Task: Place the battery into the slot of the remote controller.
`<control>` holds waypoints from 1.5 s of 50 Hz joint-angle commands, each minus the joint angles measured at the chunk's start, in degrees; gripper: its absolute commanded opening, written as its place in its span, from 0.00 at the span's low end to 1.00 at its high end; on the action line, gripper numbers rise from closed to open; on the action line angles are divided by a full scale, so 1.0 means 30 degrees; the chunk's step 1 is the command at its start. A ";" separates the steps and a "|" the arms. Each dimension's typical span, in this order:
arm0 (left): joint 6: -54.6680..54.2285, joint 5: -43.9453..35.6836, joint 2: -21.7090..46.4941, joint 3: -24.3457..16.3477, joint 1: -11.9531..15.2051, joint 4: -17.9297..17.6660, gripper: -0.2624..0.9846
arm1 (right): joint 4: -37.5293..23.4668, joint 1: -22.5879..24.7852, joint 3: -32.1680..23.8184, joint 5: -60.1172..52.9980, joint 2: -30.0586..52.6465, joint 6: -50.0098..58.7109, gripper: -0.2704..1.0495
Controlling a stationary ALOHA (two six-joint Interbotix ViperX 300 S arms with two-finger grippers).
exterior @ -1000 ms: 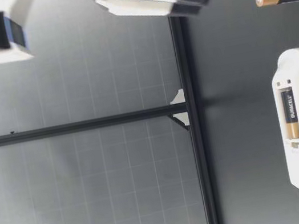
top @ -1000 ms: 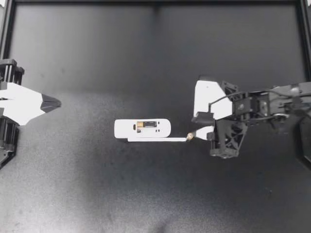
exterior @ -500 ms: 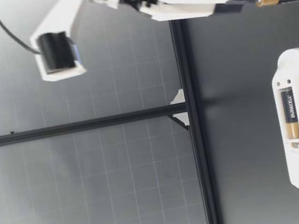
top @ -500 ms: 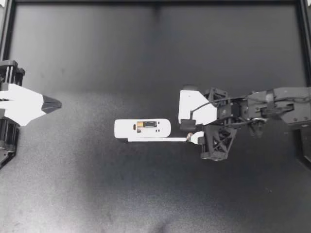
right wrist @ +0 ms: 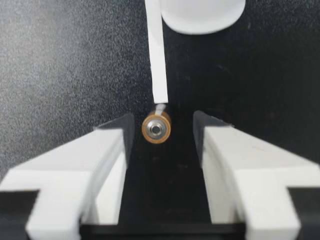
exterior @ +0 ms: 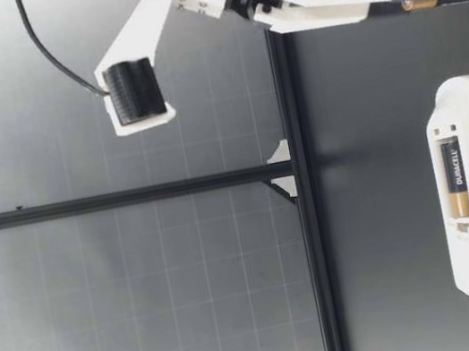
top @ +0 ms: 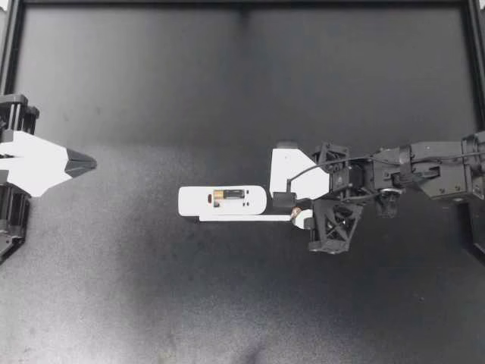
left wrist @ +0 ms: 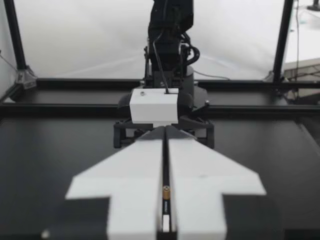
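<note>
- A black table (top: 227,91) with the remote (top: 198,200) at its middle, a seated battery (top: 227,194) in its slot
- The loose battery (right wrist: 156,128) stands upright at the end of a white strip (top: 242,218) beside the remote
- The right gripper (top: 293,210) is spread around the loose battery, fingers clear of it
- The left gripper (top: 85,161) is closed on nothing, well apart near the table's edge

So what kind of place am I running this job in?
Most likely a lab robot bench rather than a home: a black table boxed in by black frame rails, a gridded panel behind it, and my right claw around a loose battery beside a remote controller.
</note>
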 commanded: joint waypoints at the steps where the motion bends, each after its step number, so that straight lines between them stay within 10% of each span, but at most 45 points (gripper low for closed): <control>1: 0.0029 -0.0117 0.0146 -0.0234 0.0029 0.0000 0.08 | -0.0029 0.0088 -0.0498 -0.0059 -0.0146 -0.0029 0.56; 50: -0.0117 0.0645 0.0791 -0.0439 0.0029 -0.0029 0.08 | -0.0029 0.0205 -0.0732 0.0264 -0.0820 -0.0029 0.21; 75: 0.0117 0.6035 1.0664 -0.4365 0.1465 0.0000 0.08 | -0.0176 -0.0264 0.4160 -1.6582 -0.1875 -0.0029 0.21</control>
